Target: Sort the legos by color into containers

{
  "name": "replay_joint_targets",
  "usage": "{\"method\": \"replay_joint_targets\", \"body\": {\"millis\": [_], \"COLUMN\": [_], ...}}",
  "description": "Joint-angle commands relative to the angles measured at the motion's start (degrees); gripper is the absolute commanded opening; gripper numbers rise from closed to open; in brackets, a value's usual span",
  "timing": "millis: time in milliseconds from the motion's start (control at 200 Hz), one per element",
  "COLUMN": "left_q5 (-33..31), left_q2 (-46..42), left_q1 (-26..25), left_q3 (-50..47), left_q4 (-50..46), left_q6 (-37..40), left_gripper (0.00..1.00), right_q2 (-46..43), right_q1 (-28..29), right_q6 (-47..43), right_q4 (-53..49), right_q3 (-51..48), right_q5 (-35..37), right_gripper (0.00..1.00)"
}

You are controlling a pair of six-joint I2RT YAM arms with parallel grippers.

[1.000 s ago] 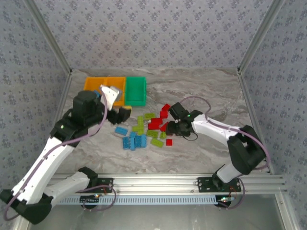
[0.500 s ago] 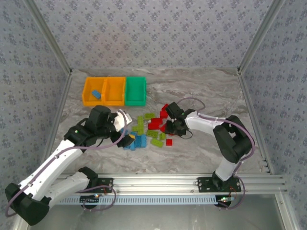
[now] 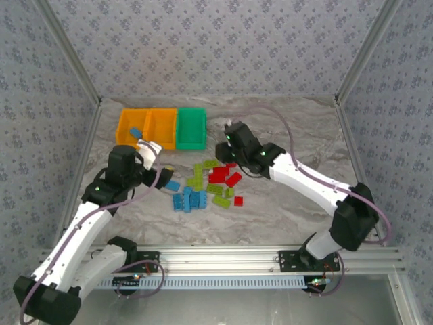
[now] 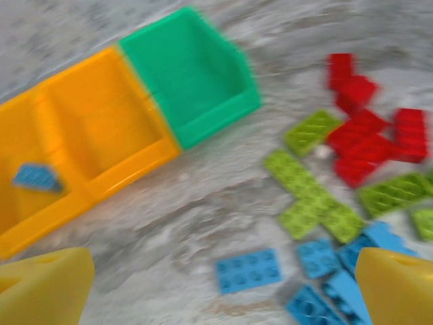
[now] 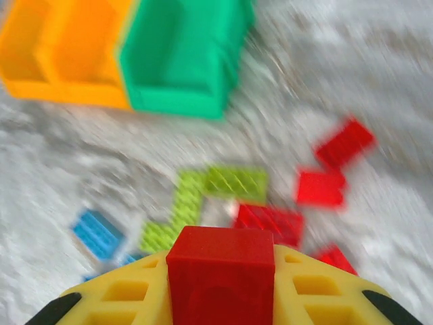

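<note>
right hand [image 5: 220, 301] has lifted, gripping a red lego [image 5: 220, 267] (view blurred).

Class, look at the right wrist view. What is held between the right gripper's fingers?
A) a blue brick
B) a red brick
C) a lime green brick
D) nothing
B: a red brick sits clamped between the yellow fingers of the right gripper.

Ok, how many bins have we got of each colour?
Orange bins: 2
Green bin: 1
Total: 3
</note>
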Motion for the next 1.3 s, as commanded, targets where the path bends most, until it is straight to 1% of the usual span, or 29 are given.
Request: {"method": "replay_joint_targets", "body": {"millis": [0,55,125,260,315,390,455,520,585,655,715,845,914,979,1039,1084,1169,1234,1294], "left_q5": [-5.13,-5.00,-4.21,-3.02,-2.73,-2.33,-2.30,-2.27,-2.19,-2.01,-1.84,-1.94,-2.33,-2.55,-2.40,-1.66,-1.30,-2.08,-3.87], "left_q2": [0.69,0.39,-0.22,-0.98,-0.88,-0.62,-0.53,-0.36,-0.12,0.24,0.67,1.25,1.54,2.22,3.48,5.02,9.08,12.48,15.97], "left_q1": [3.55,3.83,3.87,3.76,3.70,3.68,3.64,3.66,3.71,3.71,3.71,3.64,3.68,3.71,3.62,3.49,2.47,-0.02,-4.06], "left_q3": [2.07,1.65,1.14,0.17,0.12,0.15,0.13,0.08,0.13,0.28,0.37,0.63,0.63,0.94,2.27,5.03,11.22,13.41,14.71], "left_q4": [0.88,0.83,0.89,1.47,1.56,1.37,1.35,1.44,1.46,1.42,1.41,1.34,1.51,1.45,0.71,-2.07,-8.06,-9.82,-9.50], "left_q6": [-5.21,-4.90,-4.40,-3.50,-3.37,-3.11,-3.00,-3.00,-2.87,-2.92,-2.97,-3.34,-4.33,-6.21,-10.66,-15.58,-27.73,-35.89,-39.79], "left_gripper": [0.99,0.99,0.99,0.99,0.99,0.99,0.99,0.99,0.99,0.99,0.99,0.99,0.99,0.99,0.99,0.99,0.90,0.82,0.78], "right_q2": [9.71,15.45,23.22,37.23,42.48,48.55,52.53,54.62,54.83,53.50,52.09,47.92,43.56,37.27,30.35,24.86,13.96,6.09,-0.71], "right_q1": [0.43,0.10,-0.20,-0.90,-1.05,-1.25,-1.44,-1.36,-1.07,-0.83,-0.76,-0.74,-0.58,-0.52,-0.61,-0.65,-0.61,-0.52,-0.48], "right_q6": [-7.87,-9.92,-12.51,-16.49,-17.63,-18.02,-17.96,-18.04,-18.35,-18.81,-19.22,-19.86,-20.23,-20.55,-20.35,-20.01,-18.82,-17.01,-14.73], "right_q4": [3.67,4.20,2.53,-1.78,-4.74,-9.49,-12.73,-16.39,-17.96,-18.85,-19.80,-22.97,-23.94,-23.37,-22.57,-22.06,-21.50,-21.51,-21.42], "right_q3": [8.77,13.83,21.83,37.57,44.26,52.86,58.76,62.93,64.37,64.35,64.06,63.15,59.52,52.31,44.65,38.12,25.42,16.23,8.50], "right_q5": [2.49,2.46,3.33,5.32,6.45,6.95,6.88,6.71,6.88,7.29,7.30,7.21,7.59,6.91,5.34,3.92,1.79,0.37,-0.64], "right_gripper": [0.26,0.25,0.24,0.24,0.25,0.30,0.36,0.44,0.45,0.47,0.52,0.49,0.48,0.49,0.50,0.51,0.53,0.57,0.63]}}
